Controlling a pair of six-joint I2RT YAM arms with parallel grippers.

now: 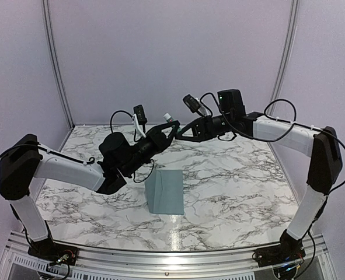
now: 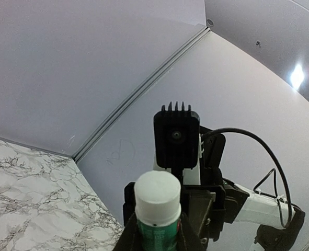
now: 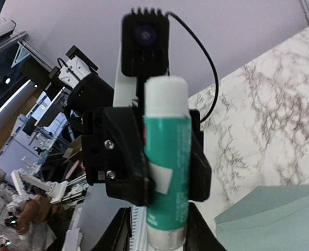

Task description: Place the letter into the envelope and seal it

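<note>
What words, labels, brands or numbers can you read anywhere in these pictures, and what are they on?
None can be read.
glue stick: a pale patch on its green body, no legible print.
envelope: no writing shows.

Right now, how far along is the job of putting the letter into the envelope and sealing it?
Probably done: no loose letter is in view; the envelope lies flat, its inside hidden. In hand: the left gripper clamps the glue stick in the air, its base between the right gripper's fingers, white cap on. Still to do: uncap, glue and close the envelope.
</note>
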